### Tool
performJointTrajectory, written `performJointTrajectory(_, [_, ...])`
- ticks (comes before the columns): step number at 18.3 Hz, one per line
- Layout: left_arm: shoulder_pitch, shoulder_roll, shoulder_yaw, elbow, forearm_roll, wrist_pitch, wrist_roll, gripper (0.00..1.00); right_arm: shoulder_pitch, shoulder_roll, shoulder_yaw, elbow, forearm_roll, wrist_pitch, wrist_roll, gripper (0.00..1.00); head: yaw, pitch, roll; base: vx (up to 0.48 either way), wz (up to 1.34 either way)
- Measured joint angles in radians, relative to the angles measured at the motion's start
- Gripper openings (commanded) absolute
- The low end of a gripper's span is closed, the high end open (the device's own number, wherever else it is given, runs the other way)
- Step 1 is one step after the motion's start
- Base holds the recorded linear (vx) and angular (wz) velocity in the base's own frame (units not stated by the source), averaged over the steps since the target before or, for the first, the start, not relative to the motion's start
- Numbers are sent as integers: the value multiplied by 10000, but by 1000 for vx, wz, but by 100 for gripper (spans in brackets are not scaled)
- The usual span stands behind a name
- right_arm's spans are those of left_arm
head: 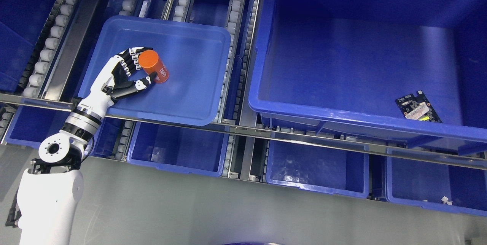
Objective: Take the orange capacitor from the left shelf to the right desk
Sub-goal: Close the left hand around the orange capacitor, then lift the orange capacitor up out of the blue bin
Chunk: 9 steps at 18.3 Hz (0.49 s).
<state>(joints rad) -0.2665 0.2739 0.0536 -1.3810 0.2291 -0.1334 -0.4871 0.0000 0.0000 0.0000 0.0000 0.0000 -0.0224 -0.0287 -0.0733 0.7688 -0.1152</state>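
An orange cylindrical capacitor with white print lies tilted in a shallow blue bin on the shelf at upper left. My left hand reaches into this bin from the lower left. Its fingers curl over the capacitor's far side and the thumb presses its near side, so the hand is closed around it. The capacitor still looks to rest on the bin floor. The right arm is out of view.
A large deep blue bin stands to the right with a small circuit board in its near right corner. Roller rails run between the bins. Lower blue bins sit under the metal shelf bar.
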Motion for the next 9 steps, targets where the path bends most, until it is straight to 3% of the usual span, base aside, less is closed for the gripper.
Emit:
performJointTrajectory(2, [-4,-87,77,23,13,-311,-1,8,0,0,0,0,0,1,0,100,0,0,0,0,0])
performJointTrajectory(9, [-106,-920,658,-315,802,-1451,-369,7,0,0,0,0,0,1,0,100,0,0,0,0,0])
